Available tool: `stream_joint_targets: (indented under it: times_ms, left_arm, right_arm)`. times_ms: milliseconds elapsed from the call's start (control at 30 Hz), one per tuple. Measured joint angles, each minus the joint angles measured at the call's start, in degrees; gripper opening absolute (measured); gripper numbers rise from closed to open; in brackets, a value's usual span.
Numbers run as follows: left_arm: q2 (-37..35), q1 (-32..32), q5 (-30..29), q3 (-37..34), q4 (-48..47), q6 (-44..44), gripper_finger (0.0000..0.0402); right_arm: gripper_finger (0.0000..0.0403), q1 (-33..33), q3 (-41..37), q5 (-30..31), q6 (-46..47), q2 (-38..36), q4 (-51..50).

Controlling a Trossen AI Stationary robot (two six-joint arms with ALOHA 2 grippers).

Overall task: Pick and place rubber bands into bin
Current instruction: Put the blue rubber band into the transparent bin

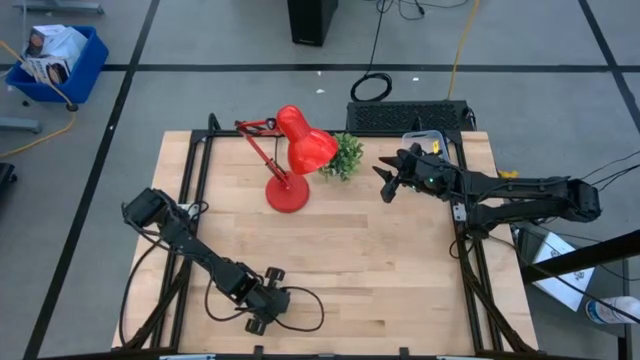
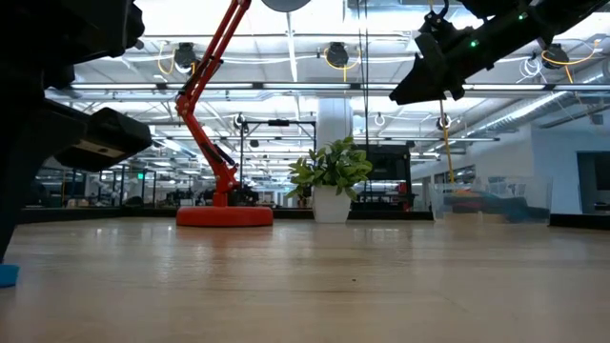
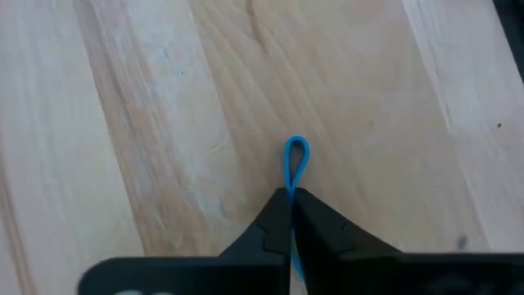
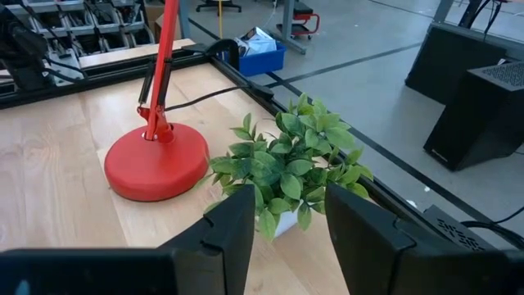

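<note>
Here you have one blue rubber band (image 3: 295, 160) in sight, its small loop lying on the wooden desk (image 1: 340, 270) and sticking out from the tips of your left claw (image 3: 291, 197). That claw is pinched tight on the band, down at the desk's near edge, left of centre. One clear bin (image 1: 428, 140) sits at the far right corner of the desk; in the low view it shows coloured contents, too blurred to name. Your right claw (image 1: 388, 182) hangs in the air just beside that bin, its fingers (image 4: 223, 233) spread apart and holding nothing. To its left stand one small potted plant (image 4: 282, 168) and one red desk lamp (image 1: 290, 160).
</note>
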Motion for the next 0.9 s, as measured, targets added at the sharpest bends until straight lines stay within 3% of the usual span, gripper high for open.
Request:
stream_joint_targets:
  times_ms: [200, 400, 733, 900]
  left_arm:
    - [-1.9, 1.5, 2.7, -0.1, 0.0, 0.7, 0.0012]
    - [-9.9, 4.7, 2.9, -0.2, -0.8, 5.6, 0.0006]
    - [-20.7, 15.1, -12.9, -0.2, 5.6, 26.8, 0.0011]
    - [-21.6, 22.3, -13.2, -0.1, 14.6, 35.1, 0.0009]
  right_arm:
    - [0.0145, 0.7, 0.0, 0.0, 1.4, 0.0, 0.1]
    - [0.0144, 2.9, 0.0, -0.1, 1.5, 0.0, 0.1]
    - [0.0145, 6.0, 0.0, -0.2, 1.5, 0.0, 0.4]
    - [0.0144, 7.0, 0.0, -1.5, 1.5, 0.1, 0.5]
